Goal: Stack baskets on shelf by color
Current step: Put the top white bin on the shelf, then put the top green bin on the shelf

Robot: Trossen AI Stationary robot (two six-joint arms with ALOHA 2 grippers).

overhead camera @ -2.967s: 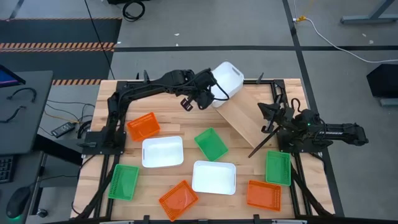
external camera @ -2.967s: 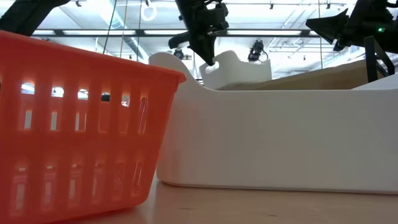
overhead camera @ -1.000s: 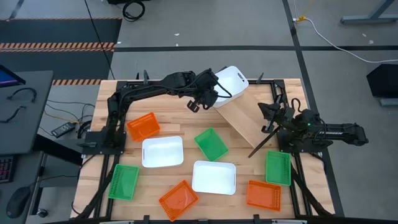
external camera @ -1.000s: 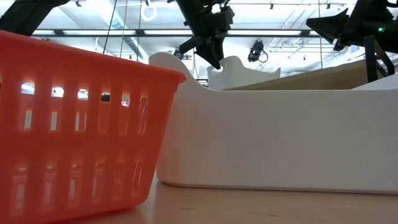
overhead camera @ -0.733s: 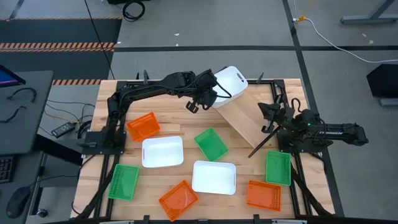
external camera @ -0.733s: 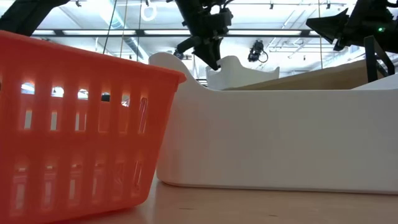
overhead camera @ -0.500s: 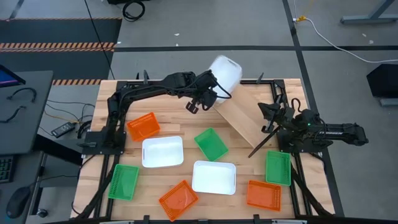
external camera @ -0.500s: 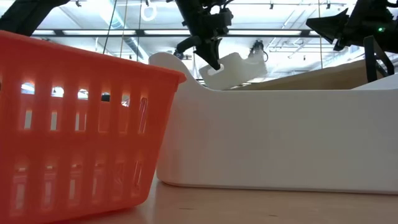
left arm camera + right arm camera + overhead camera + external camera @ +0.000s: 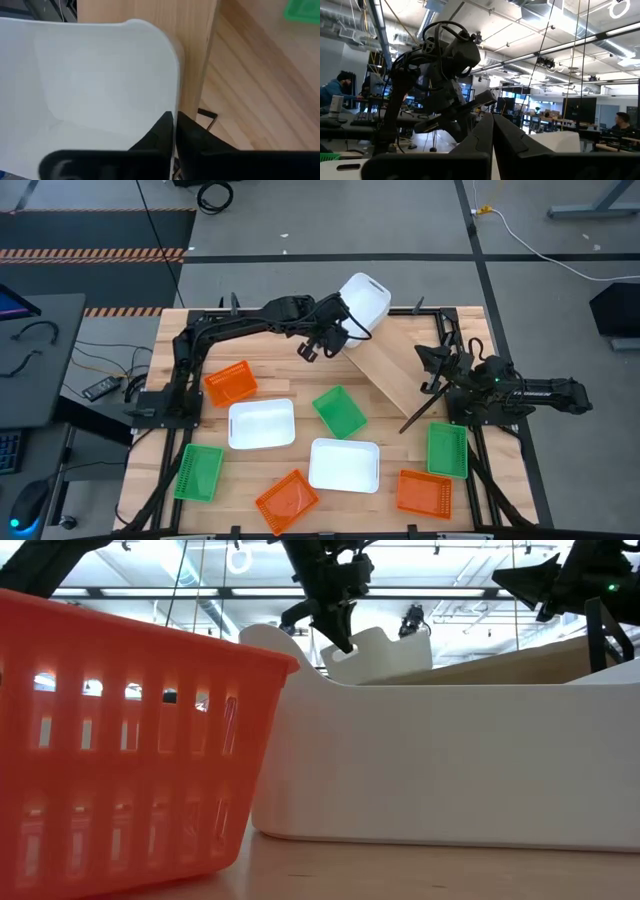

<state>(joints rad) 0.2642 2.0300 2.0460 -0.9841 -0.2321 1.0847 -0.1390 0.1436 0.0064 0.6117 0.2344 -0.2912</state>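
The white basket [image 9: 364,302] I am carrying sits at the upper end of the slanted shelf [image 9: 392,373], tilted, with one edge sticking out past the far edge of the table [image 9: 159,394]. My left gripper [image 9: 338,330] is clamped on its rim: in my left wrist view both fingers [image 9: 165,131] pinch the thin white wall [image 9: 174,90] with no gap between them, and the shelf board runs just beyond the basket. From the low view the gripper [image 9: 336,630] bites the basket's rim [image 9: 375,647] from above; whether the basket's base touches the board there I cannot tell, since a nearer white basket [image 9: 440,760] hides it. Below my gripper on the table lie a green basket [image 9: 339,411], two white ones [image 9: 261,423] [image 9: 343,464], and an orange one [image 9: 231,383] to my left. Nearer the front edge are another green [image 9: 198,471] and two orange baskets [image 9: 286,500] [image 9: 423,492]. My right gripper [image 9: 428,372] waits, fingers pressed together, beside the shelf's lower end, with a third green basket [image 9: 447,449] close by it.
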